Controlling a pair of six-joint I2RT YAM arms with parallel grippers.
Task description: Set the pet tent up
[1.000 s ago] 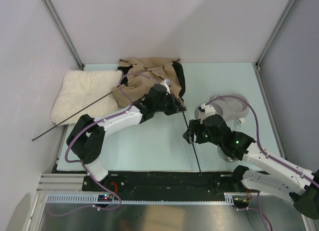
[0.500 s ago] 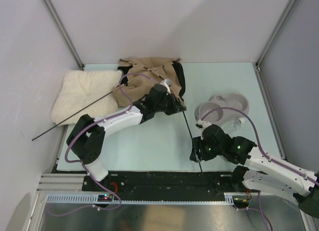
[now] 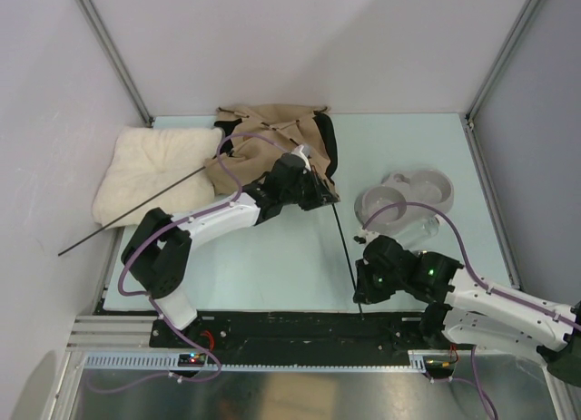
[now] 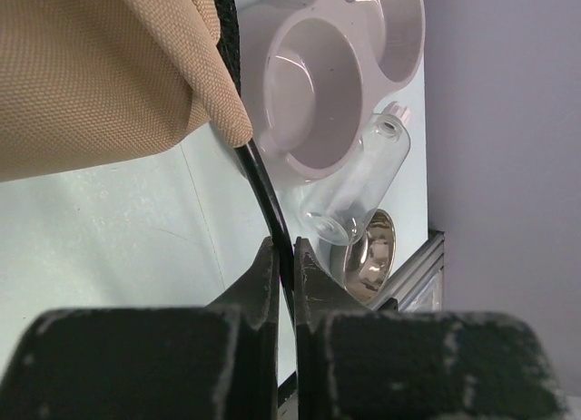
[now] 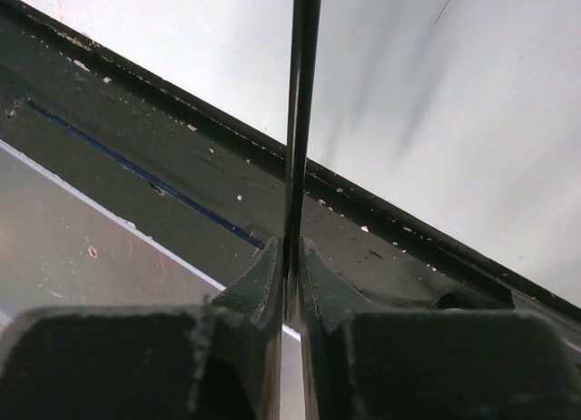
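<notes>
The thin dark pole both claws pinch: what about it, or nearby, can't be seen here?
- Pole, far end: top view, under the left gripper and pet tent fabric; left wrist view, fabric covers it.
- Pole, near end: right wrist view, lost inside the right gripper; top edge cuts the rest.
- Steel bowl: top view, under the right arm; left wrist view, partly behind the bottle.

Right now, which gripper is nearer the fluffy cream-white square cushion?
Left. The left gripper clamps the thin dark pole at the tan tent next to the cushion; the right gripper clamps its near end, farther away.
</notes>
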